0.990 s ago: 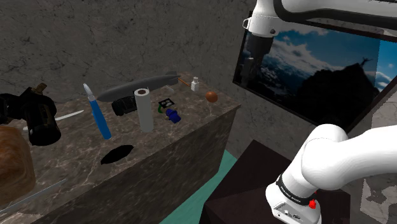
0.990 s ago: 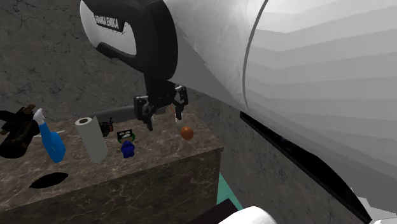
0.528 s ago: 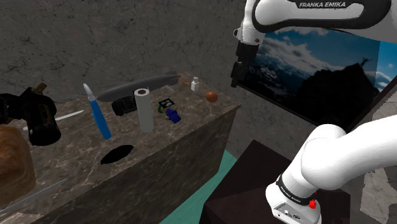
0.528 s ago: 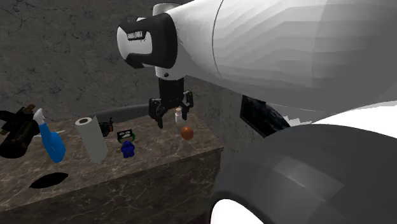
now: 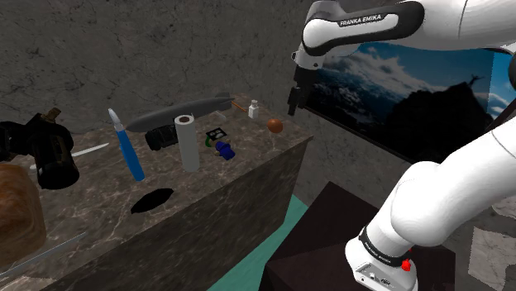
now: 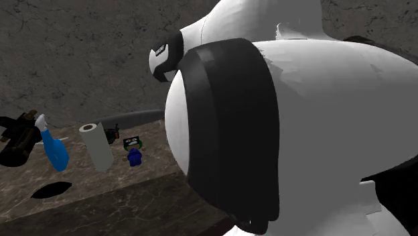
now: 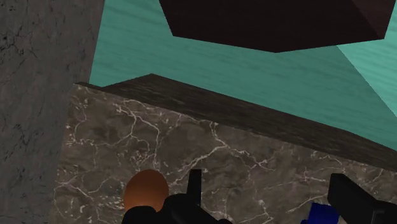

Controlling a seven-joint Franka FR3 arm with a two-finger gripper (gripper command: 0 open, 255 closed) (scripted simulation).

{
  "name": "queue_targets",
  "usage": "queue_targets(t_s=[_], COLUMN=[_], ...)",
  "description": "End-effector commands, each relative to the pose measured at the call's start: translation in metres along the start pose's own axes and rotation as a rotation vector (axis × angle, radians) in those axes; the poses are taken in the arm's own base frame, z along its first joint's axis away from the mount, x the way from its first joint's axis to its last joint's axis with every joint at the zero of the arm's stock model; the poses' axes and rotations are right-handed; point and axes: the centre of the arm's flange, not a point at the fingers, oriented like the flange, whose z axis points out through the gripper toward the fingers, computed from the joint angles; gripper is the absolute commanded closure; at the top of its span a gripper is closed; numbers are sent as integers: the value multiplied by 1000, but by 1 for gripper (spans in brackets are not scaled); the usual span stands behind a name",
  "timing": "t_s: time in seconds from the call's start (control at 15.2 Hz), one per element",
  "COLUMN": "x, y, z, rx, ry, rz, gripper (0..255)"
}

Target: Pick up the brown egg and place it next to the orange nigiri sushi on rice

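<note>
The brown egg (image 5: 275, 126) lies near the far right corner of the marble counter (image 5: 207, 194). In the wrist view the egg (image 7: 146, 189) sits just outside one finger (image 7: 195, 184), not between the two. My black gripper (image 5: 292, 109) hangs above and slightly right of the egg in the shoulder view. The gripper (image 7: 273, 198) is open, with nothing between its fingers. A small thin orange thing (image 5: 240, 105), possibly the sushi, lies beside a little white bottle (image 5: 254, 108) behind the egg.
On the counter stand a paper towel roll (image 5: 188, 142), a blue spray bottle (image 5: 128, 147), a small blue object (image 5: 225, 150), a green-black item (image 5: 217, 132) and a dark camera-like thing (image 5: 45, 149). The counter edge drops to a teal floor (image 7: 191, 63). The arm (image 6: 281, 134) covers the second exterior view's right.
The arm has swung toward the shoulder view's left and brought the open gripper closer above the egg. In the second exterior view the arm now hides the egg and gripper.
</note>
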Motion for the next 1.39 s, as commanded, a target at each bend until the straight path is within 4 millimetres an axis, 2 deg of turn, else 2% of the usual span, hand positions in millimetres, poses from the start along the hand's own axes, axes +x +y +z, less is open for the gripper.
queue_targets(t_s=[0.0, 0.99, 1.32], x=[15, 129, 130], y=[19, 152, 151], z=[13, 123, 145], rx=[12, 114, 115], ry=[2, 17, 17], rz=[-2, -16, -16], gripper=[0, 0, 0])
